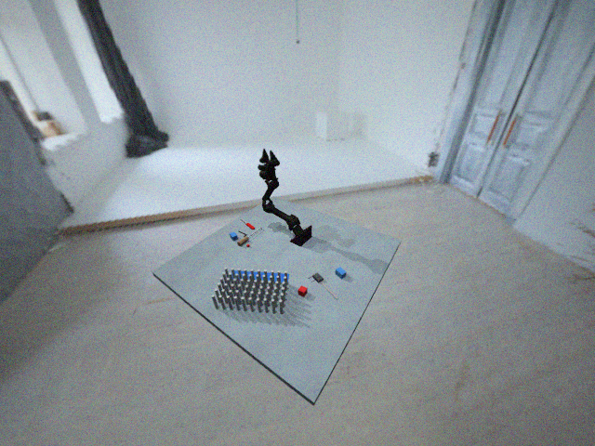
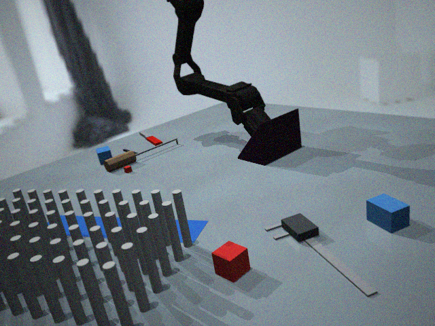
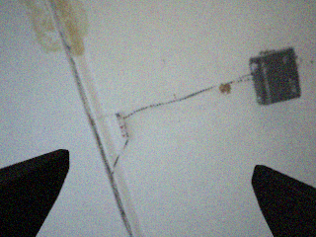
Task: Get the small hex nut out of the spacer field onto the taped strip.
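The standing metal spacers [image 1: 281, 306] [image 2: 181, 212] are upright in rows. The blue taped strip [image 2: 197, 227] shows along their arm-facing side. The hex nut cannot be made out. A hook tool with a wooden handle [image 1: 243, 241] [image 2: 119, 161] lies beyond the field, its bent tip towards the arm base. A red-handled tool [image 1: 250, 226] [image 2: 153, 140] lies behind it. A dark block-handled tool [image 1: 317, 277] [image 2: 300, 227] with two prongs and a long flat strip lies right of the field. My gripper [image 1: 267, 152] [image 3: 162, 166] is open and empty, raised high above the table, far from tools and spacers.
A red cube [image 1: 302, 291] [image 2: 231, 261] stands just right of the spacers. A blue block [image 1: 340, 272] [image 2: 388, 212] stands farther right. Another blue block [image 1: 233, 236] [image 2: 104, 155] and a small red piece [image 1: 247, 245] [image 2: 127, 169] are beside the wooden handle.
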